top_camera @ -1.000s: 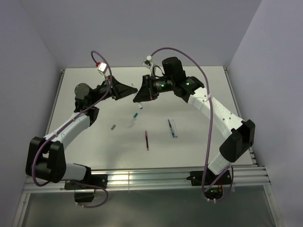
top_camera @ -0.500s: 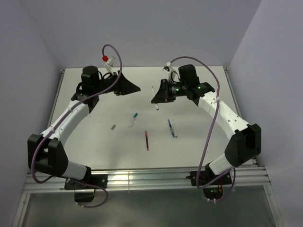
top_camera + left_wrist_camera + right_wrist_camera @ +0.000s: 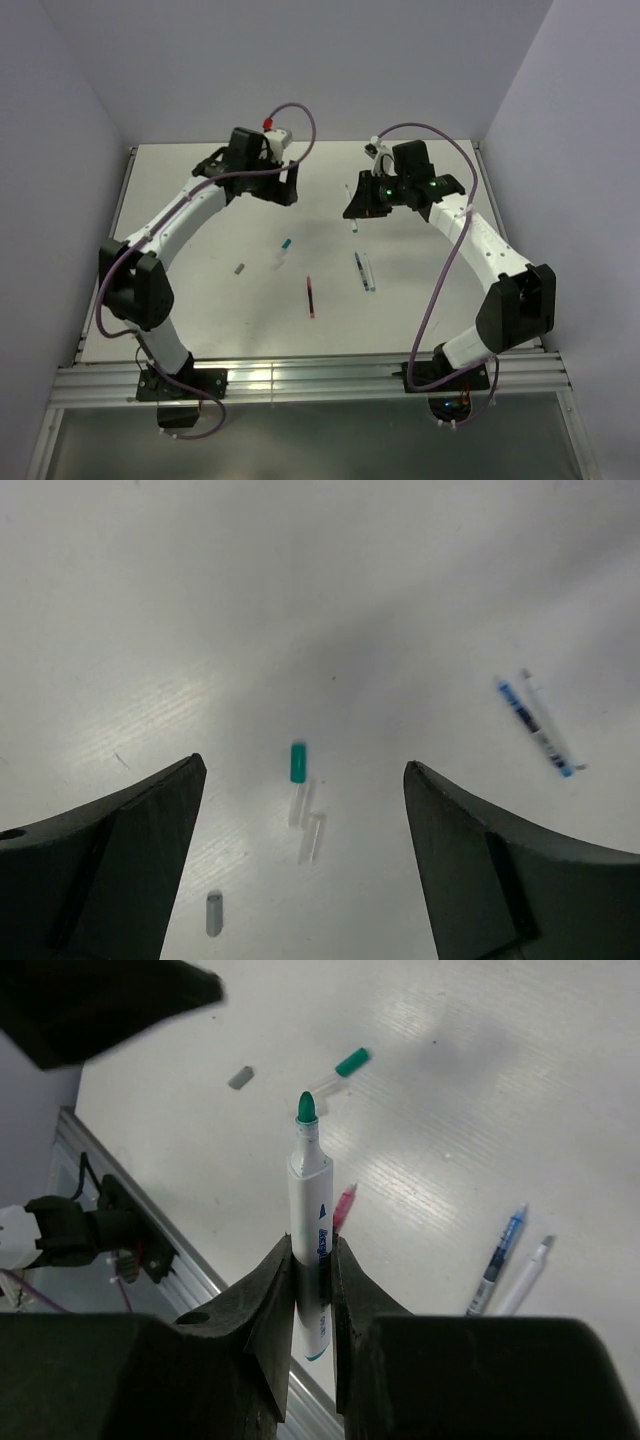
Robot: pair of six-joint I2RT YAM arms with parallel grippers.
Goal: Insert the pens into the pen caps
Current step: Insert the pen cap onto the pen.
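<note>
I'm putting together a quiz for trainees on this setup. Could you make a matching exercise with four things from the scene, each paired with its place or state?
Things:
1. green-tipped pen
2. left claw
3. grey cap
4. teal cap

Places or states:
A. open, holding nothing
B. lying just above two pale tubes in the left wrist view
C. gripped in the right claw
D. leftmost loose item on the table in the top view

Pairs: 1-C, 2-A, 3-D, 4-B
</note>
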